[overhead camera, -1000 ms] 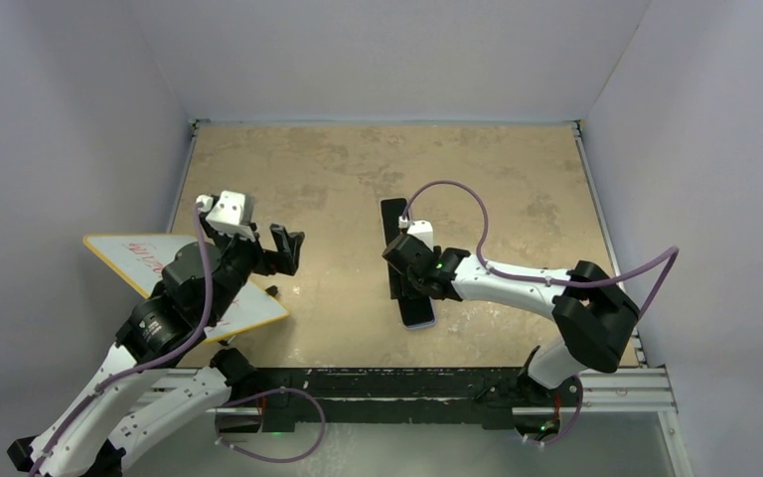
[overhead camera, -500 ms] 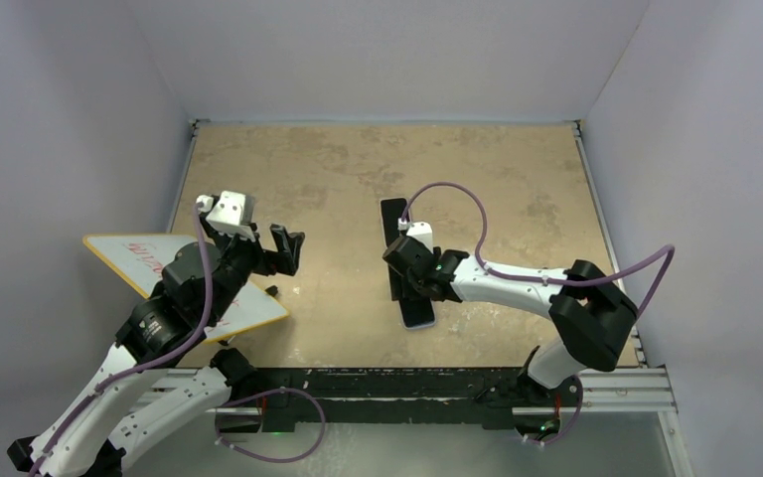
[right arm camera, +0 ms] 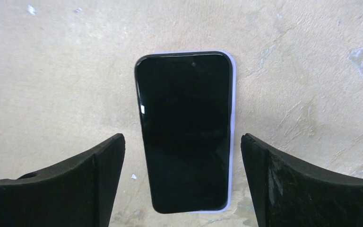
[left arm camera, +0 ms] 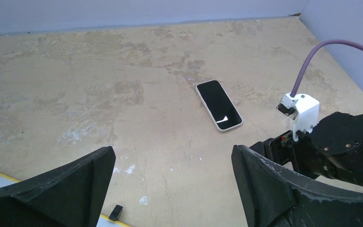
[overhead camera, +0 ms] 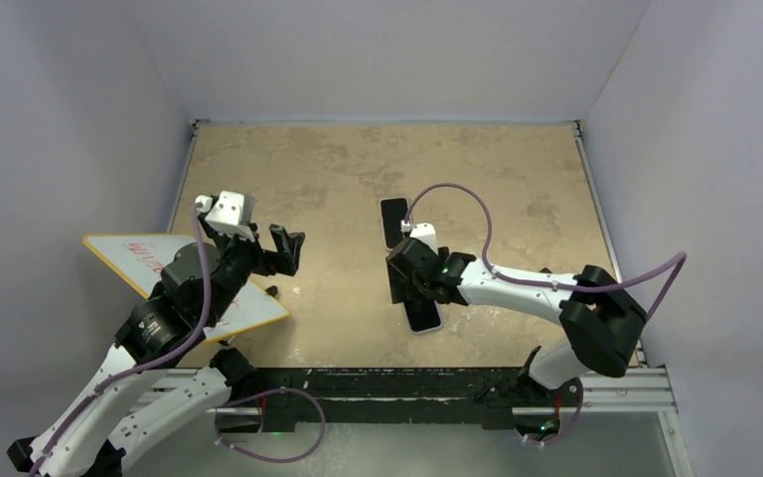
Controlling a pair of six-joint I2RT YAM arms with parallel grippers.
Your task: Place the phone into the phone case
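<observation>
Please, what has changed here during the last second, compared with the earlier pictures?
The right gripper opened wider, and its fingers now stand clear of the phone on both sides. Its arm barely moved. The phone lies flat on the table, about where it was. The left gripper stayed open and still.

phone (right arm camera: 184, 132): glossy black glass face, reflective | phone case (right arm camera: 233, 123): smooth pale lilac plastic rim | bench (overhead camera: 328, 169): matt, mottled tan, scuffed stone-look | right tool fingers (right arm camera: 75, 184): matt black plastic, rough chipped edges
</observation>
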